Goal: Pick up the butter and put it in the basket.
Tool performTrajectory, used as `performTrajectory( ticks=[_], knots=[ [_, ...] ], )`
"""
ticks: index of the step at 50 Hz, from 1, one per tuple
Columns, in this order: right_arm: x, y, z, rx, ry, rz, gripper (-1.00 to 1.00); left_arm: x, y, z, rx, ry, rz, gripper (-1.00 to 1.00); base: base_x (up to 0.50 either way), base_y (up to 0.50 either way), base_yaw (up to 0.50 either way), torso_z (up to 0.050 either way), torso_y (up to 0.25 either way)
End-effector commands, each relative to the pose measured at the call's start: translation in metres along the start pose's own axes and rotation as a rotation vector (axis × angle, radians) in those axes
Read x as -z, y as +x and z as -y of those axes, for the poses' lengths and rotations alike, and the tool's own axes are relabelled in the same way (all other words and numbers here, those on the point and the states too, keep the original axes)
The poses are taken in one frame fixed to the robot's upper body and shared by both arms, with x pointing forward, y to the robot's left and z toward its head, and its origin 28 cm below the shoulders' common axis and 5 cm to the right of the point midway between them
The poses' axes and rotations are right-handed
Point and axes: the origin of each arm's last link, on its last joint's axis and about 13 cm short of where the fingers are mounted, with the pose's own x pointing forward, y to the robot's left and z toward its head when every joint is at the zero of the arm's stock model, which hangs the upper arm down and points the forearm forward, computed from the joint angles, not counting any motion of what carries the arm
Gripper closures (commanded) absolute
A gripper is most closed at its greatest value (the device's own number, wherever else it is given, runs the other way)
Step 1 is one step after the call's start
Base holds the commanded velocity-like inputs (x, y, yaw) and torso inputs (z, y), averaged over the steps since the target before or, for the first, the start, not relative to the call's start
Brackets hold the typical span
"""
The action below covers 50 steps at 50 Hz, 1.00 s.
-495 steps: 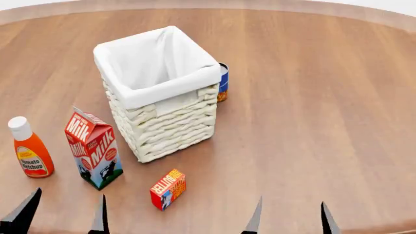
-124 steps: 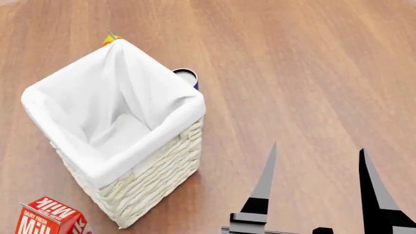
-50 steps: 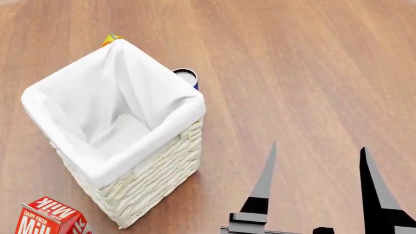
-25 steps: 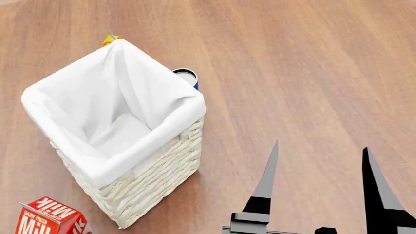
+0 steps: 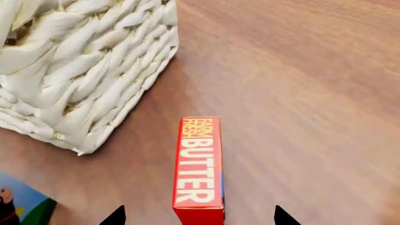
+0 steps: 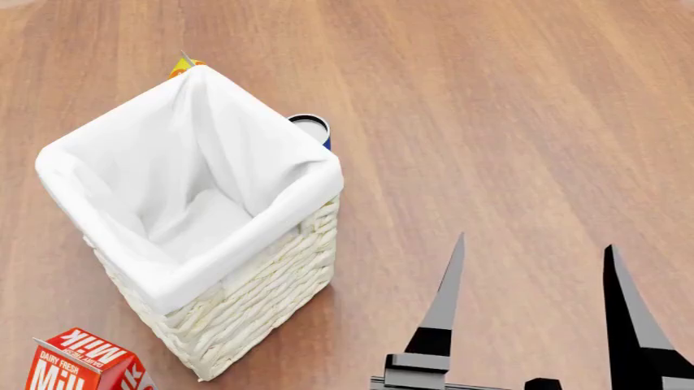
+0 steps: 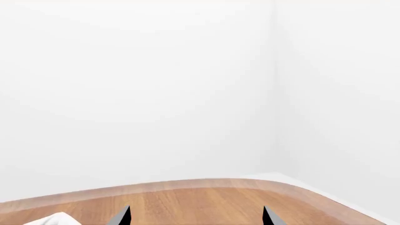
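Red butter (image 5: 198, 168) carton, one, lies flat on the wood surface (image 6: 521, 122) near a corner of the single wicker basket (image 6: 190, 215). Left end effector (image 5: 198, 216) tips spread wide either side of it, not touching. Right end effector (image 6: 537, 313) spread apart, holding nothing. One milk carton (image 6: 81, 366).

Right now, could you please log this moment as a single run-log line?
left gripper: open, straddling butter | butter: on table, beside basket | right gripper: open, empty | basket: empty
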Motion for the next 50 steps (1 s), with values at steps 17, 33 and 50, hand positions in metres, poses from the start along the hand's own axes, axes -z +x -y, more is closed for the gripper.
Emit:
performTrajectory(
  ticks=[17,33,50],
  knots=[
    [0.001,0.0,0.0,0.001,-0.004,-0.001,-1.0,0.006,0.017,-0.002,-0.001,0.013,-0.039,-1.0,0.0,0.0,0.0,0.0,0.0],
    [0.0,0.0,0.001,0.006,-0.001,0.0,-1.0,0.007,0.025,0.0,0.005,0.019,-0.058,-1.0,0.0,0.0,0.0,0.0,0.0],
    [0.001,0.0,0.001,0.011,-0.002,-0.004,-1.0,0.01,0.036,-0.002,0.005,0.013,-0.076,-1.0,0.0,0.0,0.0,0.0,0.0]
  ],
)
